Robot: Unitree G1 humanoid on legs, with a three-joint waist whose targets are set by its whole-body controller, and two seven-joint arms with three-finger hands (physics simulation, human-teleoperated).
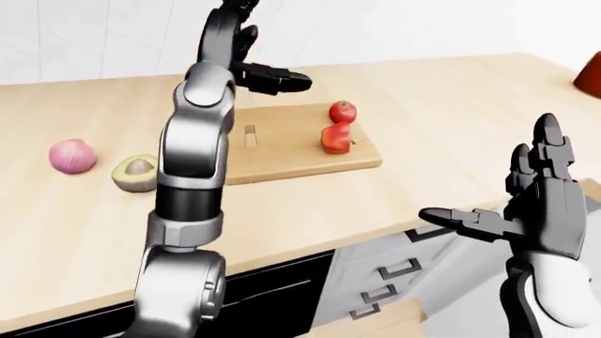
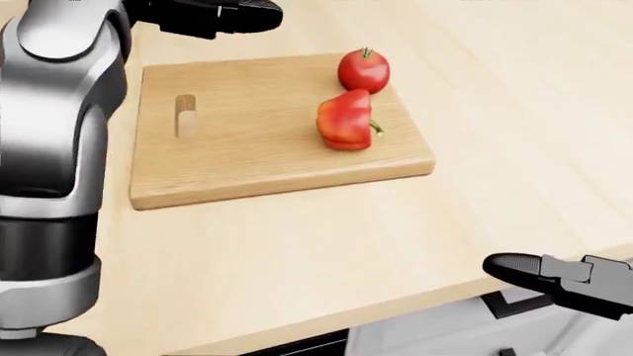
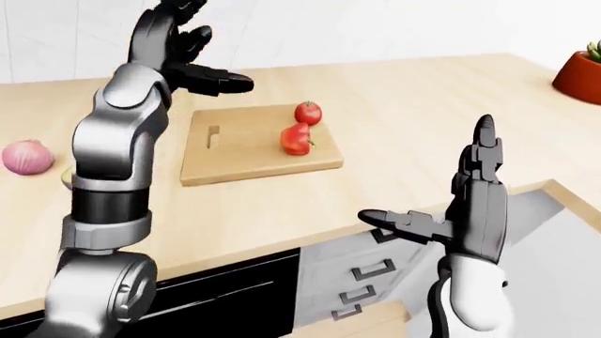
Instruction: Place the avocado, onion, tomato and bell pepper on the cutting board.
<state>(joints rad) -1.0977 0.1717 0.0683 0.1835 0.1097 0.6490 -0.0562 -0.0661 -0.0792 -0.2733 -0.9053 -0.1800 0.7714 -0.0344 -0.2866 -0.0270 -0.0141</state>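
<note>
The wooden cutting board (image 2: 247,144) lies on the light counter. On its right part sits a red tomato (image 2: 363,70), and a red bell pepper (image 2: 345,121) lies just below it, nearly touching. My left hand (image 3: 211,56) is raised above the board's upper left corner, open, with nothing in it. To the left of the board rest the pink onion (image 1: 72,155) and a halved avocado (image 1: 136,172), partly behind my left arm. My right hand (image 3: 428,176) hovers open over the counter's near edge at the lower right, fingers spread.
A red pot (image 3: 578,74) stands at the counter's far right. White drawers (image 3: 375,271) and a dark appliance front sit below the counter edge. A white tiled wall (image 1: 94,35) runs along the top.
</note>
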